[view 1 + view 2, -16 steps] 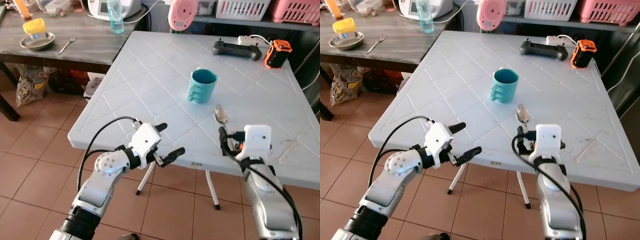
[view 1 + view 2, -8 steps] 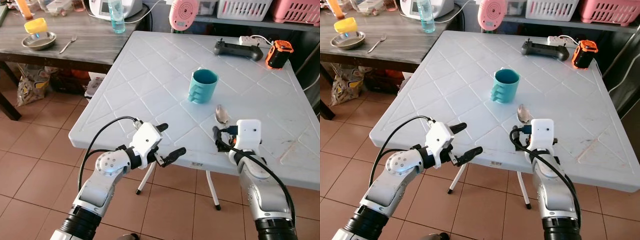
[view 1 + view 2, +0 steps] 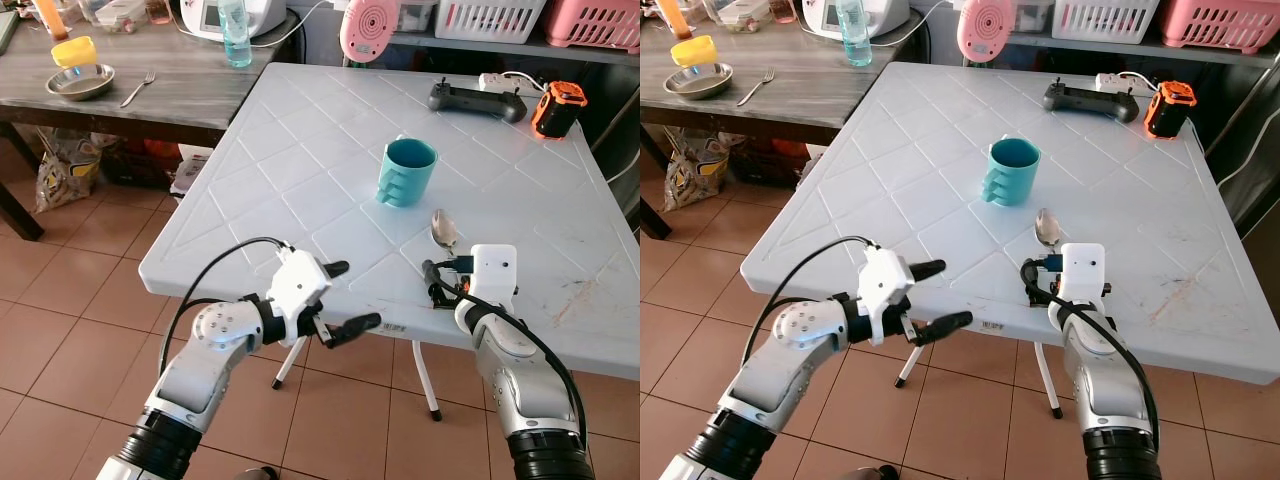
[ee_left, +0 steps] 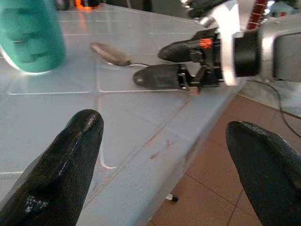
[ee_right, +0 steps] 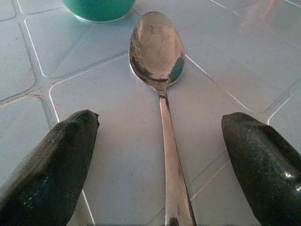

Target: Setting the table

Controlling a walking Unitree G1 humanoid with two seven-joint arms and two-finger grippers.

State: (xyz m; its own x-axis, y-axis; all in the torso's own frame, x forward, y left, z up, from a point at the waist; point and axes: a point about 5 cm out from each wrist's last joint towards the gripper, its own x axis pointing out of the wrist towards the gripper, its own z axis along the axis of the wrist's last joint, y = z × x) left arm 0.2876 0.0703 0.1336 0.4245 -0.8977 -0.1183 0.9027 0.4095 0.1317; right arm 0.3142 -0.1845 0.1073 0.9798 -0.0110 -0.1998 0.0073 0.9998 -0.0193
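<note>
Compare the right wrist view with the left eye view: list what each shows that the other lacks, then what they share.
The right wrist view alone gives a close look at the spoon's shiny bowl and handle, lying between the right gripper's open fingers. The left eye view alone takes in the left gripper, the black controller, the orange device, and the side table's metal bowl and fork. Both show the spoon, the teal cup and the white table.

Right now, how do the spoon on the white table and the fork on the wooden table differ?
The spoon lies on the white table close before the right gripper, whose open fingers flank its handle; the fork lies far off on the wooden table, beside a metal bowl. The spoon ends in a rounded bowl, the fork in tines. Both lie flat.
</note>
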